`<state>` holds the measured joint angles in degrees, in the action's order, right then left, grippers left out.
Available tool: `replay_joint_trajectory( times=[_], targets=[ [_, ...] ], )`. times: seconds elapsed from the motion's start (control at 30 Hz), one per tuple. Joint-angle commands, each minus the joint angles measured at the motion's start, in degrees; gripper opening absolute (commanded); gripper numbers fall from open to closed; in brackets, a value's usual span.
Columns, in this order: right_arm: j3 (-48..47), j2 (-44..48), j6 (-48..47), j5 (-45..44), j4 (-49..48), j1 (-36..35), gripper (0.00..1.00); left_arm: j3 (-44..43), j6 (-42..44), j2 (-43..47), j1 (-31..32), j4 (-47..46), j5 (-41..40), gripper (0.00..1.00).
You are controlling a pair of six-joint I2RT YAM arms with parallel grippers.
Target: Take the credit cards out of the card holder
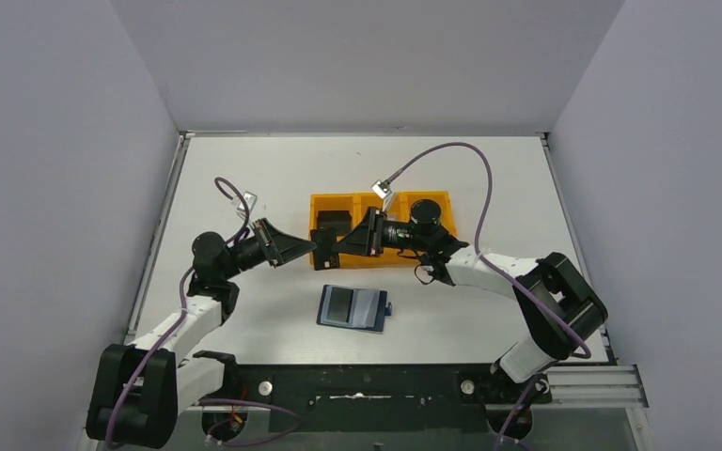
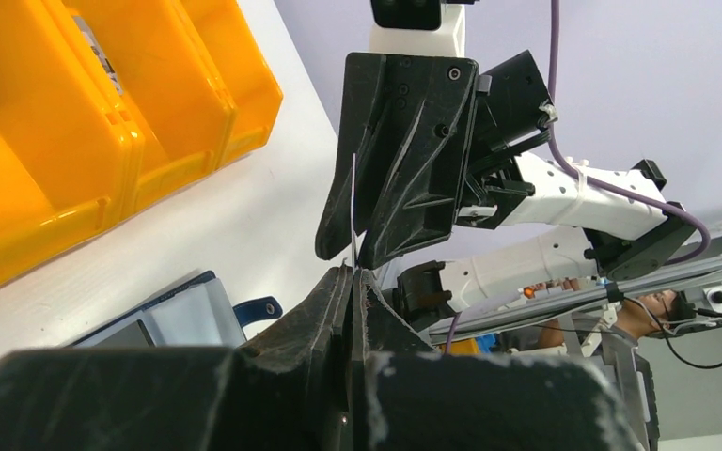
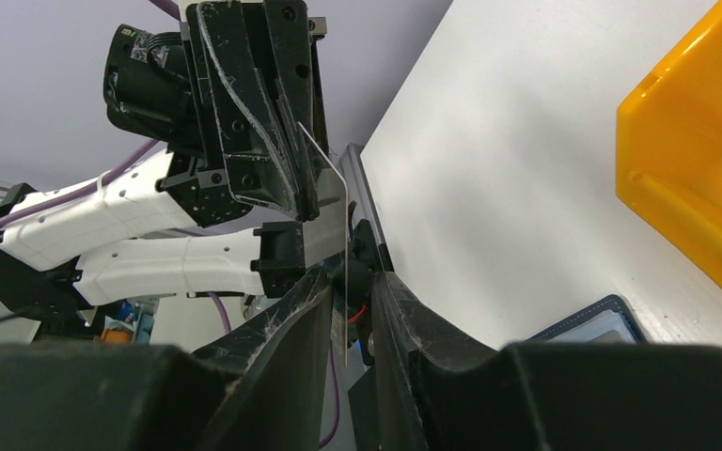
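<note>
The navy card holder (image 1: 353, 307) lies open and flat on the white table, its tab to the right; a darker rectangle shows in its left pocket. It also shows in the left wrist view (image 2: 164, 315) and the right wrist view (image 3: 592, 324). My left gripper (image 1: 313, 246) (image 2: 355, 272) is shut on a thin black card (image 3: 324, 202), seen edge-on in the left wrist view (image 2: 353, 207), held in the air above the table. My right gripper (image 1: 340, 244) (image 3: 348, 282) faces it, fingers apart on either side of the card's other edge. The gold-tan card is not visible.
An orange three-compartment tray (image 1: 376, 196) stands just behind the two grippers, with a dark item (image 1: 334, 221) in its left compartment. The tray also shows in the left wrist view (image 2: 103, 141) and the right wrist view (image 3: 705, 160). Grey walls enclose the table.
</note>
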<state>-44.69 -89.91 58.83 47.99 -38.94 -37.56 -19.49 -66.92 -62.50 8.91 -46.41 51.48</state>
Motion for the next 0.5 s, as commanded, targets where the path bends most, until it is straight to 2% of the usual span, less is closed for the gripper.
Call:
replay_joint_trajectory(
  times=[0.0, 0.33, 0.43, 0.47],
  targets=[
    [-2.6, -0.4, 1.3, 2.0, -5.2, -0.4, 0.23, 0.0, -0.8, 0.2, -0.4, -6.0, 0.8, 0.00],
    [-3.7, -1.1, 1.3, 2.7, -5.1, -1.1, 0.09, 1.0, -1.3, 0.6, -0.4, -6.5, 0.8, 0.00],
    [-3.7, -0.6, 0.2, 1.3, -3.5, -1.1, 0.00, 0.7, -1.2, 0.8, -0.4, -6.3, 0.9, 0.00],
    [-3.7, -0.2, -0.5, 0.5, -2.5, -1.1, 0.00, 0.5, -0.9, 0.9, -0.4, -5.6, 1.0, 0.04]
  ],
)
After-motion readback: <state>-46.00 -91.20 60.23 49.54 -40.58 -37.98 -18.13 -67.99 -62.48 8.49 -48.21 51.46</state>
